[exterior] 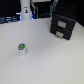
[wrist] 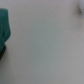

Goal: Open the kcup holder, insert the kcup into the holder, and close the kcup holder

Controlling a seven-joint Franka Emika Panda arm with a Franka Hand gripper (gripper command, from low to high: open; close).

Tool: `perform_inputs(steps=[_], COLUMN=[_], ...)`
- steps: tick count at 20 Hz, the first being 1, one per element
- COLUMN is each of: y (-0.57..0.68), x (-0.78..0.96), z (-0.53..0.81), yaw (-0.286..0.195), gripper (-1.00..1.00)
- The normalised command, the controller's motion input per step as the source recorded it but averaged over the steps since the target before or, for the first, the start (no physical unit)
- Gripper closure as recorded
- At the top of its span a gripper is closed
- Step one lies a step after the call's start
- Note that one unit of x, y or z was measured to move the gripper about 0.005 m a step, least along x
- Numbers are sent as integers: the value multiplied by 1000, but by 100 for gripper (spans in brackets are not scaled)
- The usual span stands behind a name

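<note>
The kcup (exterior: 21, 48), a small white pod with a green top, stands upright on the white table toward the exterior view's left. The kcup holder (exterior: 62, 26), a black box with two stacked drawer fronts and pale handles, sits at the back toward the exterior view's right, and both drawers look shut. The pod and the holder are well apart. The wrist view is blurred: pale surface, a teal shape (wrist: 4, 25) and a dark shape (wrist: 1, 51) at one edge. I can make out gripper fingers at the top of the exterior view.
A tall white upright object with dark marks (exterior: 25, 9) stands at the back of the table, with a blue glow beside it. Dark clutter lines the far edge behind it. The white tabletop (exterior: 50, 62) spreads between the pod and the holder.
</note>
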Motion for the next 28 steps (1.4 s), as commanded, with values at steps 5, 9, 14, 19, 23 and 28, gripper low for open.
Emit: perform_inputs(steps=[5,9,14,19,23,28], y=[674,694,687,705,690,687], x=[-268,-270,-278,-247,-259,-233], z=[155,166,30,-5,-91,-195], yaw=[-166,-168,-174,-179,-186,-192], gripper=[-100,-100,-100,-100,-100,-100])
